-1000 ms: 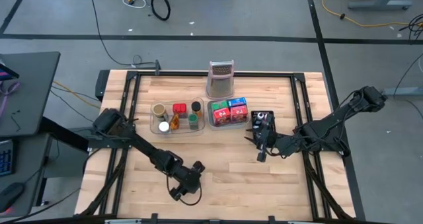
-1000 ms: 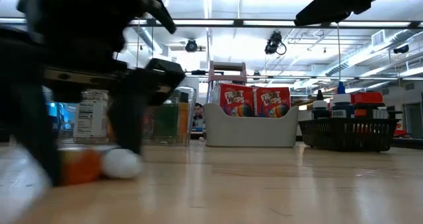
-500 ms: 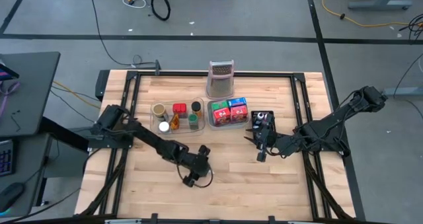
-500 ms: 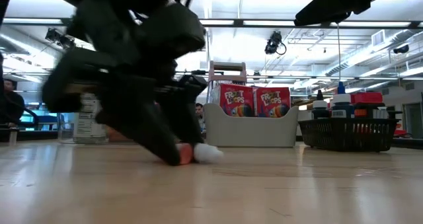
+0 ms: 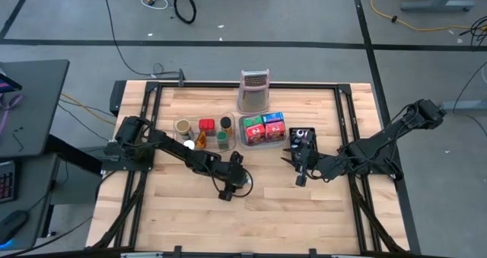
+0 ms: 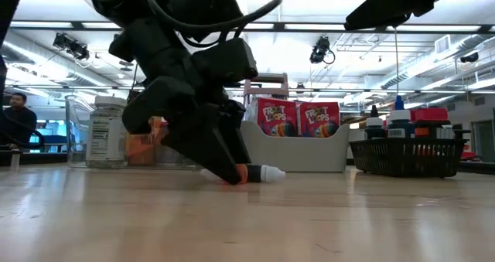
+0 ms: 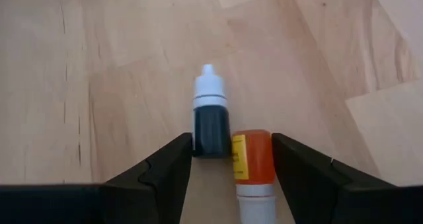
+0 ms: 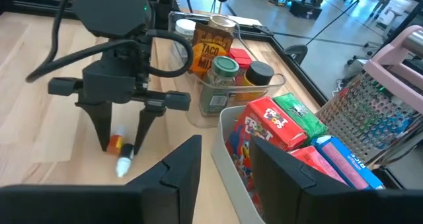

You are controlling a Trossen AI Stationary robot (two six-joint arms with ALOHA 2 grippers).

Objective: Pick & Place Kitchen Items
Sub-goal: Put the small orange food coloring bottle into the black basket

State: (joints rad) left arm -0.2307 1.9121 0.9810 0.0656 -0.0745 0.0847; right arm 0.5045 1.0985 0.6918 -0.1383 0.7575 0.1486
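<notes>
On the wooden table point(image 5: 266, 197), the left gripper point(image 7: 230, 159) stands with its fingers spread wide around two small dropper bottles lying side by side – a dark one point(image 7: 211, 121) and an orange one point(image 7: 251, 164) whose yellow label is too small to read. The right gripper point(image 8: 225, 158) waits, fingers apart, beside a grey tray point(image 8: 231, 141) of cereal boxes point(image 8: 271, 128) – one reads "Froot", its lower part hidden – near a packet point(image 8: 211, 45) marked "Taco".

A robotics lab: grey concrete floor point(image 5: 304, 14) strewn with cables point(image 5: 184, 5), ceiling strip lights point(image 6: 325, 26) overhead
</notes>
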